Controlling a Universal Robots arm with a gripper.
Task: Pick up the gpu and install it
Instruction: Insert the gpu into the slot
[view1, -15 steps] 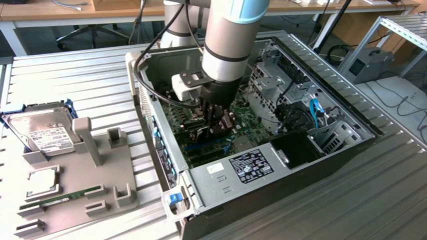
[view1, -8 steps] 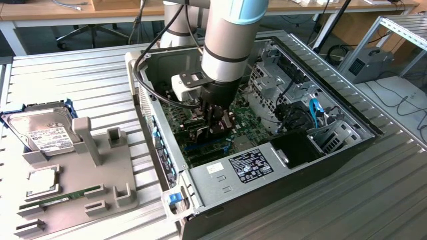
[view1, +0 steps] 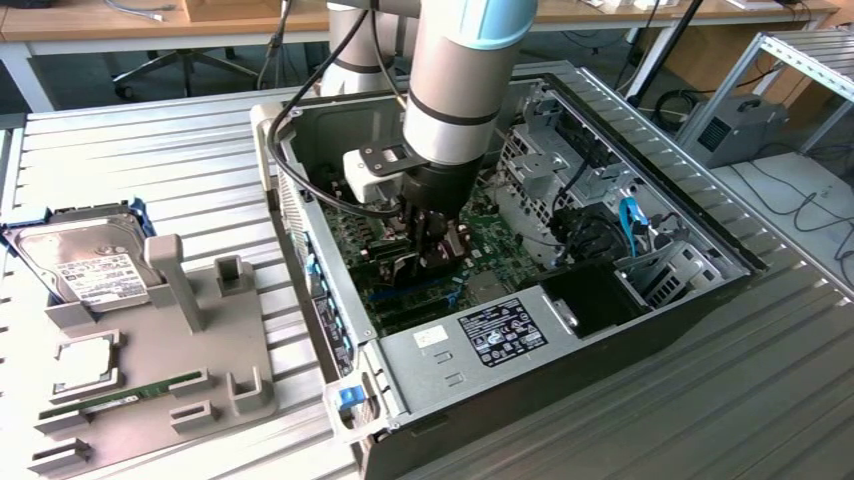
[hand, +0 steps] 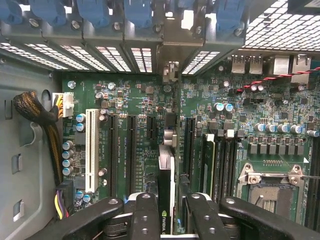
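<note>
A robot arm is reaching down into an open PC case (view1: 400, 370) lying on its side on a ribbed metal table (view1: 160, 170). The gripper (view1: 430, 243) is hovering just above the green motherboard (view1: 501, 235) in the middle of the case. In the wrist view its two black fingers (hand: 145, 217) are clamped on the gpu (hand: 166, 190), one on each side of the thin black card, which is standing edge-on w/ a small logo showing near the fingers. The card is sitting over a long black expansion slot (hand: 131, 150) area, btwn the white slot (hand: 92, 150) and the memory slots (hand: 212, 165); can't tell whether it is seated. At the exterior view's left, a grey parts holder (view1: 174, 360) is carrying a silver hard drive (view1: 87, 262), a CPU (view1: 83, 362) & a green memory stick (view1: 127, 395), well apart from the case.
</note>
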